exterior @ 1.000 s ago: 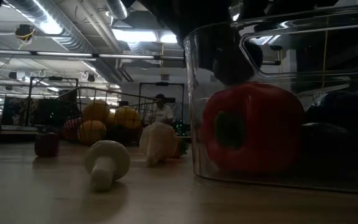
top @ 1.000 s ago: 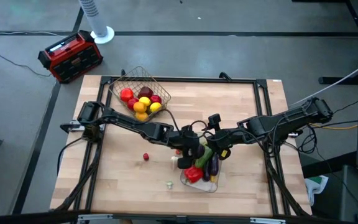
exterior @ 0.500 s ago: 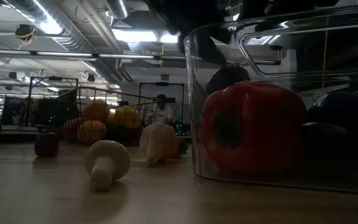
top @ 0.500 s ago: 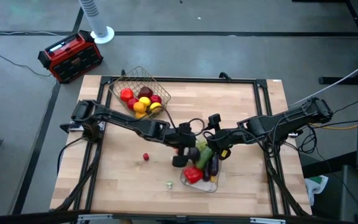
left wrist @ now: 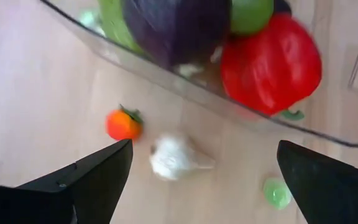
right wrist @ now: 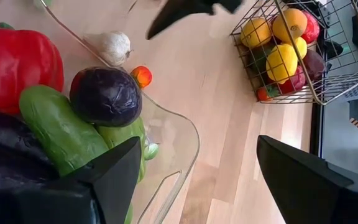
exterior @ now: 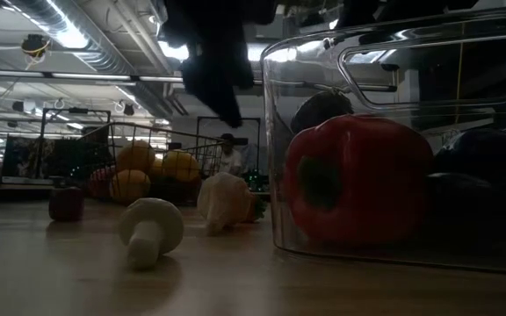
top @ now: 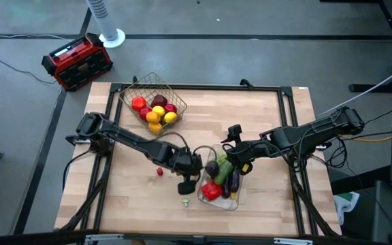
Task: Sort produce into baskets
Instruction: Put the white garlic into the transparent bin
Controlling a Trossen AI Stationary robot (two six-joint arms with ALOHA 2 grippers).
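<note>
Clear plastic tray point(top: 231, 202) beside open-fingered left gripper point(top: 186, 182); vegetables inside

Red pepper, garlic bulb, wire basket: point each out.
Red pepper point(left wrist: 271, 63), left wrist view, middle of its body.
Garlic bulb point(left wrist: 174, 156), left wrist view, its rounded middle.
Wire basket point(right wrist: 319, 93), right wrist view, its front rim.

Garlic point(left wrist: 178, 157) close beside tray point(left wrist: 166, 74)
</note>
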